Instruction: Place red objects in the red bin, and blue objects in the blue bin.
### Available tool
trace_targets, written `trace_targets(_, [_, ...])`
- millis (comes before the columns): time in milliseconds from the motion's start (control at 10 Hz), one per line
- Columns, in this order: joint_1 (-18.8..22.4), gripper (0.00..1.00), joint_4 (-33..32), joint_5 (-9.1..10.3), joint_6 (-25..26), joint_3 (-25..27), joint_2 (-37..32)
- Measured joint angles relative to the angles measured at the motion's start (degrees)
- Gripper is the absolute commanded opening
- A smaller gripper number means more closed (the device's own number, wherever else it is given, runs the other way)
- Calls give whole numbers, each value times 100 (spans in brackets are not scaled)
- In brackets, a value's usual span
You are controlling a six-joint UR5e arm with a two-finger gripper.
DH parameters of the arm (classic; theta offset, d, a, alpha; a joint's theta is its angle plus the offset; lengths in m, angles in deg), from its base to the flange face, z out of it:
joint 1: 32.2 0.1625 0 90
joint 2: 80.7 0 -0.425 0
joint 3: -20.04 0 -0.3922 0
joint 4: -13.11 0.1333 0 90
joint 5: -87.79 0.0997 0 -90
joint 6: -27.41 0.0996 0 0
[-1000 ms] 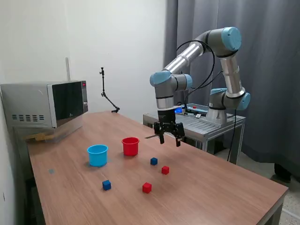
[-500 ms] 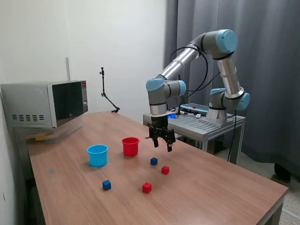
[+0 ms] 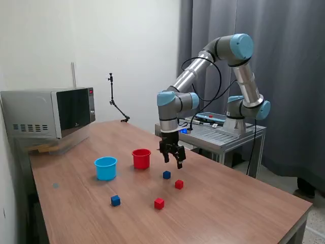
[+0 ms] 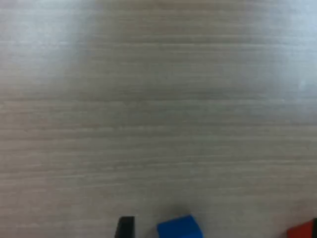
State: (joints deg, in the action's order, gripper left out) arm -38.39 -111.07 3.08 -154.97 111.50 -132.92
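Now hovering above the table (image 3: 238, 203), fingers spread and holding nothing.

From the exterior view's left: light blue cup (image 3: 105, 168), then red cup (image 3: 141, 158) just beside it, both standing upright and far from the near edge; nearer, one dark blue cube (image 3: 116, 201) and one red cube (image 3: 159, 203); farther right, the second dark blue cube (image 3: 166, 175) almost straight below the gripper (image 3: 171, 158), a touch nearer the camera, with the second red cube (image 3: 179, 184) just beside. No long axis on a cube. In the wrist view, blue cube (image 4: 179, 228) cut off at the frame edge, red one barely a sliver, picture blurred, two dark fingertips showing, one just at the right edge.
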Motion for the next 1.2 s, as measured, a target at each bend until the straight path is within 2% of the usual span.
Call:
trace_targets(700, [-196,100,6,49,-1445,143,10])
trace_targets(1200, [-241,100,-35,166,-1646,-84,186])
